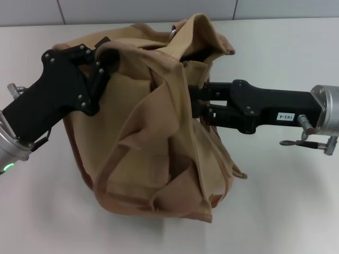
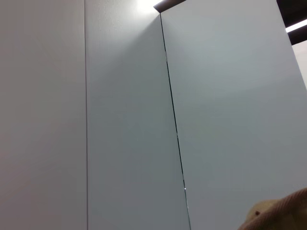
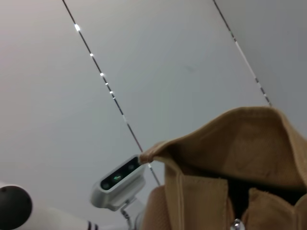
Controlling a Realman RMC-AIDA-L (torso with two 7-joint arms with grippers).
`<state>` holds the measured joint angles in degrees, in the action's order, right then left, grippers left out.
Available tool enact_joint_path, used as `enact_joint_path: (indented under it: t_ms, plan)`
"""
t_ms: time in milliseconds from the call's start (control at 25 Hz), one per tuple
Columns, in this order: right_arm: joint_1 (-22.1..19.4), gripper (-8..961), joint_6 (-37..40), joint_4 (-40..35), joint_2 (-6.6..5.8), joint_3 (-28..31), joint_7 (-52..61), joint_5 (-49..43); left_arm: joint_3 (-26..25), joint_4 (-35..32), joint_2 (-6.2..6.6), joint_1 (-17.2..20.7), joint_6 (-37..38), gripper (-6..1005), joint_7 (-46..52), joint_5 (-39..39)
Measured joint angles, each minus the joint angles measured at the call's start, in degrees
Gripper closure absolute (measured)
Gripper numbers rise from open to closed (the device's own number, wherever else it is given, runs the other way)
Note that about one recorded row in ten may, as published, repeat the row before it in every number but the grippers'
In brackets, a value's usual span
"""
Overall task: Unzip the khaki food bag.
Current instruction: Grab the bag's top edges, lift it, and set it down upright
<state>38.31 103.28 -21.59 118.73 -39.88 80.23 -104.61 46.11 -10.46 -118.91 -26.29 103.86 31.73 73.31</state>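
The khaki food bag [image 1: 153,132] stands slumped on the white table, its tan canvas creased and its top folded over. My left gripper [image 1: 101,59] is at the bag's upper left corner, shut on the rim fabric there. My right gripper [image 1: 195,101] comes in from the right at mid height, and its tip is buried behind a fold of canvas. A small silver metal piece [image 1: 173,32] shows at the bag's far top edge. In the right wrist view the bag's top flap [image 3: 240,143] fills the lower right, with a silver bit [image 3: 236,224] at the edge. A corner of the bag [image 2: 283,213] shows in the left wrist view.
The white table [image 1: 286,201] stretches around the bag on all sides. Grey wall panels [image 2: 144,120] stand behind it. The robot's white left wrist camera [image 3: 120,178] appears in the right wrist view.
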Motion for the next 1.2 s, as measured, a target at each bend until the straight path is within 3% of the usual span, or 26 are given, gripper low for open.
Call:
enact_joint_path:
  t_ms: [640,1200]
  plan:
    - [-0.23,488,3.73,0.06,-0.93,-0.35,6.04,0.06,0.04,0.00,0.00,-0.70,-0.95,934,0.00,-0.21]
    - [-0.26,506,-2.44,0.14,-0.97,-0.35,14.14,0.14,-0.02,0.00,-0.09,-0.30,-0.92,934,0.01,-0.21]
